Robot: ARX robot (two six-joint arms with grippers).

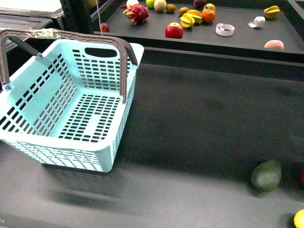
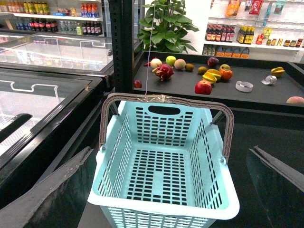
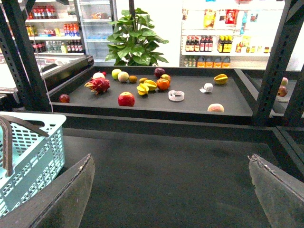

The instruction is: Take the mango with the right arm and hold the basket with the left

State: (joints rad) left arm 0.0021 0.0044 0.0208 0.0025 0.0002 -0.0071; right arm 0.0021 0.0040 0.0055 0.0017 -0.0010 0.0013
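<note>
**Both grippers wide and empty; basket at left, mango at the far corner**

In the front view the basket (image 1: 71, 109) fills the 9 o'clock side of the dark table (image 1: 199, 123). It is empty. Its two handles (image 1: 124, 66) are swung up and meet over it, and a thin cord (image 2: 148, 47) rises from where they join. The mango (image 1: 299, 220) shows only as a bright yellow sliver at the 5 o'clock corner, cut by the frame edge and well apart from the basket. A green fruit (image 1: 266, 175) lies near it, toward 4 o'clock.

Neither arm appears in the front view.

In the left wrist view the left gripper (image 2: 171, 149) is spread wide and holds nothing. Its fingers (image 2: 57, 185) stand on either side of the basket, and no contact can be seen.

The right gripper (image 3: 171, 156) is likewise spread wide and empty over bare table, with a corner of the basket off to one side.

At 12 o'clock a raised shelf (image 1: 247, 40) carries a red apple (image 1: 174, 30), a dragon fruit (image 1: 137, 13) and other fruit.
</note>
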